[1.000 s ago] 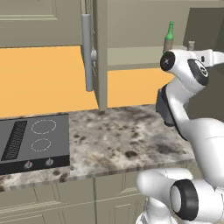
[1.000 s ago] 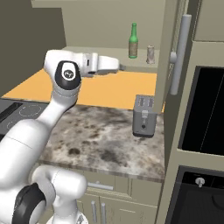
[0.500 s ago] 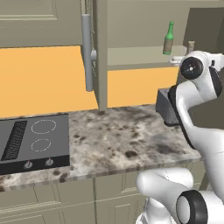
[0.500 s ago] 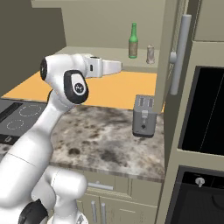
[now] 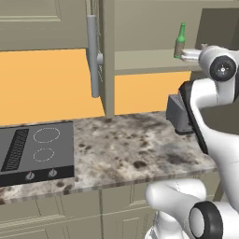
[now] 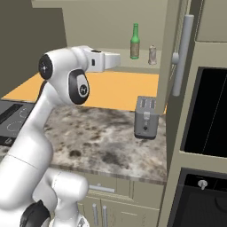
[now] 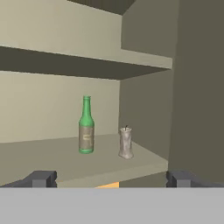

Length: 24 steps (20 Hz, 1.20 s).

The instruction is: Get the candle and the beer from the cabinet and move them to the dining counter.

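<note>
The cabinet (image 7: 148,70) stood open straight ahead of the claw (image 7: 109,178), its lower shelf running level with the fingertips (image 7: 41,177) and its inner shelf above them. Well below the claw lay the speckled worktop (image 6: 97,137), with a grey toaster (image 6: 146,117) on it, down and to the claw's right. The beer (image 7: 86,126) stood upright on the lower shelf, ahead of the claw and a little left of its centre line. The candle (image 7: 126,143) (pale and stubby, with a dark wick) stood just beside the bottle on its right, apart from it. The claw itself was spread wide and held nothing, short of both things.
</note>
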{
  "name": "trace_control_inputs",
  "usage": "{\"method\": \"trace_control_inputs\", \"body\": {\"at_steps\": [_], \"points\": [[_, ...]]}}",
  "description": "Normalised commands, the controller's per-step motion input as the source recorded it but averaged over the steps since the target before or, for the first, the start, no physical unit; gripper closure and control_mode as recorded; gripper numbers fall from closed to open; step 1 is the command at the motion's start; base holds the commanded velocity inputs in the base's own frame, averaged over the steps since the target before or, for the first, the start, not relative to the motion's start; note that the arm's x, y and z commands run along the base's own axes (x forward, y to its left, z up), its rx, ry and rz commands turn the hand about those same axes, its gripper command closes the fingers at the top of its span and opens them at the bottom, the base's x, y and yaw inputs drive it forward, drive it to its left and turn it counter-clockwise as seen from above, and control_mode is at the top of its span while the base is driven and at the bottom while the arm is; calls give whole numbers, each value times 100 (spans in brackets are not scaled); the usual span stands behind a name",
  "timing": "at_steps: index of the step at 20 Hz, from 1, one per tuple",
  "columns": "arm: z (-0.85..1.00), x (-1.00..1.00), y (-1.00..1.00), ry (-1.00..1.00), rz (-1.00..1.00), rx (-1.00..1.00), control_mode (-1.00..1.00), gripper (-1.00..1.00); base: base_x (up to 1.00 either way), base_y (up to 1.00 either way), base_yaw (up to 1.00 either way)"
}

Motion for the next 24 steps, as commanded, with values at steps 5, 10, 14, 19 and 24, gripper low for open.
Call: {"method": "trace_control_inputs", "body": {"at_steps": [5, 10, 14, 19, 24], "points": [[9, 6, 32, 0, 8, 9, -100, -100, 0, 0, 0], [0, 19, 17, 0, -2, 0, -100, -100, 0, 0, 0], [0, 11, 1, 0, 0, 0, -100, -100, 0, 0, 0], [0, 2, 0, 0, 0, 0, -100, -100, 0, 0, 0], [0, 13, 0, 0, 0, 0, -100, -100, 0, 0, 0]]}}
